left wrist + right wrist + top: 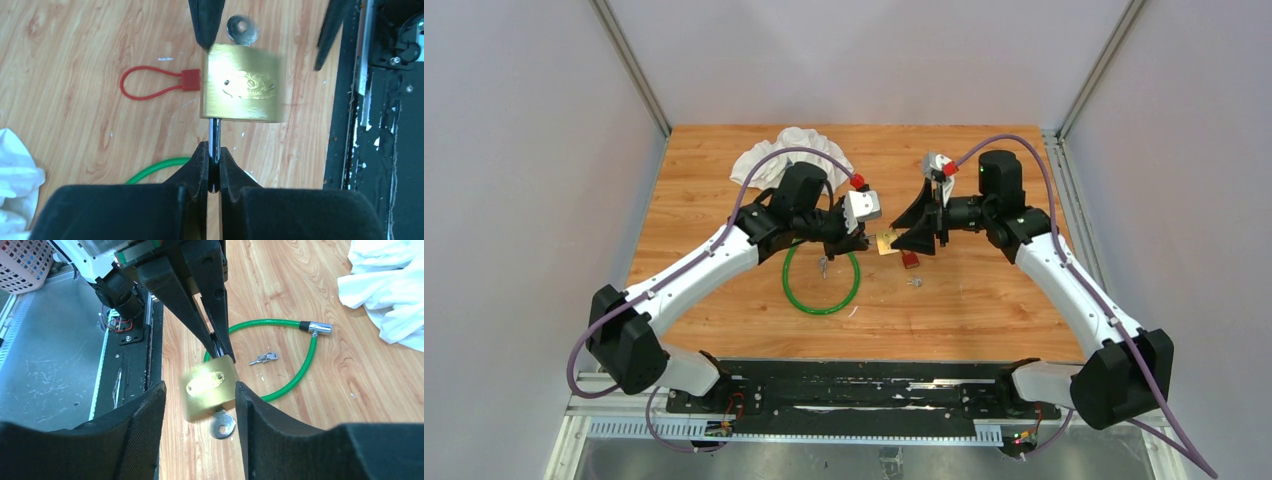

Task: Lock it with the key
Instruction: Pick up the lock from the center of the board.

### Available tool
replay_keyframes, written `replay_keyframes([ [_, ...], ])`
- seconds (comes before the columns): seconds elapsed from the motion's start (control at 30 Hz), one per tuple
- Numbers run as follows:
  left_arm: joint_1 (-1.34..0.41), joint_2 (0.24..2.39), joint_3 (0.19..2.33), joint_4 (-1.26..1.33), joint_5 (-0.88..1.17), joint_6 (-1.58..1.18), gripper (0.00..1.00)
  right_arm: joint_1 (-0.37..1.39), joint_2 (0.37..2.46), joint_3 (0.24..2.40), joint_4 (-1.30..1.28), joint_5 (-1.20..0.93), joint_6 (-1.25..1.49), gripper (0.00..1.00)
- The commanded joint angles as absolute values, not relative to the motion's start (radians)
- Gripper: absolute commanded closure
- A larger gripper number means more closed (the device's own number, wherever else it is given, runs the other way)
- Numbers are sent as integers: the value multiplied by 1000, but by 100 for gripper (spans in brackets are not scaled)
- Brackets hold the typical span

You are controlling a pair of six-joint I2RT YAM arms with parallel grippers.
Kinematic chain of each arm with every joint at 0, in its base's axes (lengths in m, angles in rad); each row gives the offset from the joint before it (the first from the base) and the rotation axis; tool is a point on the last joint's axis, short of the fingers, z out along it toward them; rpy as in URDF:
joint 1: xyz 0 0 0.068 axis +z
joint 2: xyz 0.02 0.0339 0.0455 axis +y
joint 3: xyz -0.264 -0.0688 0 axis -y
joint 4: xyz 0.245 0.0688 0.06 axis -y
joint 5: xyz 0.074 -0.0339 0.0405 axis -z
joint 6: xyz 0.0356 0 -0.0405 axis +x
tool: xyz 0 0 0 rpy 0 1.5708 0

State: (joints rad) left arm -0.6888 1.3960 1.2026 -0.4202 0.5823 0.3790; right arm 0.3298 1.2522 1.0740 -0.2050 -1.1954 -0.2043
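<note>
The rectangular brass padlock (242,90) is held clear of the wooden bench (984,300), between the two grippers. One face carries a stamped emblem with a small hole beside it. The mark is too blurred to read, and no other lettering can be made out.

The left gripper (214,156) is closed tight on the padlock's steel shackle (214,132), with the brass body just beyond its fingertips. The right gripper (200,386) is spread wide, with one finger on either side of the padlock. One finger looks to be against the padlock's edge, and the other stands apart from it. The round head of a silver key (222,426) sticks out of the end of the padlock opposite the shackle, in the gap between the right gripper's fingers, and neither finger holds it.

A red plastic loop tag (150,82) lies on the bench below the padlock. Under and beside the left gripper are a green cable lock with a silver end (300,365) and, inside its loop, a small bunch of keys (263,358). A crumpled white cloth (789,155) lies beyond the left gripper, well apart from it.
</note>
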Motion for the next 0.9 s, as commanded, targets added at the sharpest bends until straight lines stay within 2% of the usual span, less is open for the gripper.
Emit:
replay_keyframes([
  [0.0, -684, 1353, 1258, -403, 527, 425, 100, 316, 1216, 1117, -257, -1165, -255, 46],
  [0.47, -684, 1342, 1277, -469, 562, 493, 100, 317, 1224, 1116, -285, -1116, -315, 44],
  [0.63, -684, 1333, 1269, -473, 648, 494, 100, 322, 1252, 1112, -290, -1146, -337, 34],
  [0.87, -684, 1338, 1271, -485, 687, 476, 100, 408, 1275, 1120, -348, -1098, -421, 34],
])
